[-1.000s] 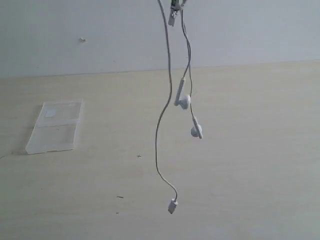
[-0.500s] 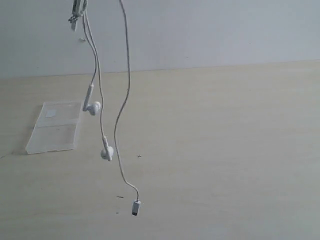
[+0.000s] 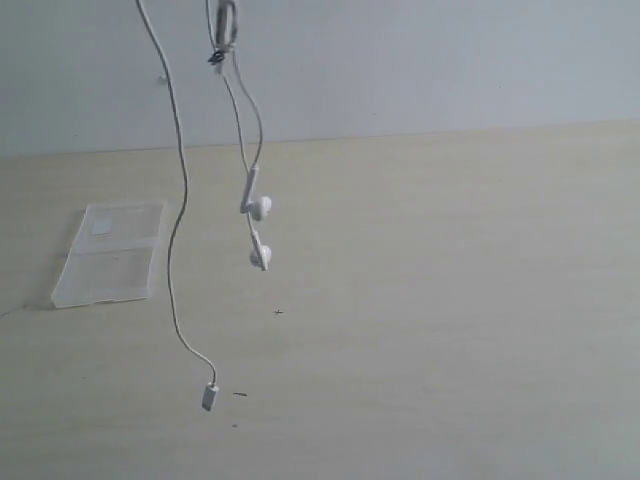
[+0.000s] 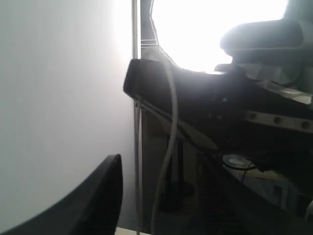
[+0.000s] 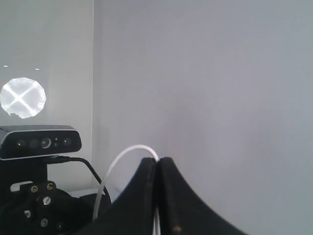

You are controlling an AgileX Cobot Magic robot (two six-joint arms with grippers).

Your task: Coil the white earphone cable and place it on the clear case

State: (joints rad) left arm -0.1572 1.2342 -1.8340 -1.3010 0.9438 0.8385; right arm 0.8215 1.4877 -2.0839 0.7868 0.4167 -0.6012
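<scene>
Two vertical strands of white earphone cable, plug downward (right pincer tight on it; left pincer agape)

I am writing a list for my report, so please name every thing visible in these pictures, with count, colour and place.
white earphone cable: one, white, hanging in the air above the table, earbuds and plug dangling free.
clear case: one, transparent, flat on the table, left in the exterior view.
table: one, pale beige, under everything.
wall: one, light grey, behind the table.
camera: one, black, in the right wrist view.
right gripper: one, black, shut on the cable.
left gripper: one, black, open beside the cable.
</scene>
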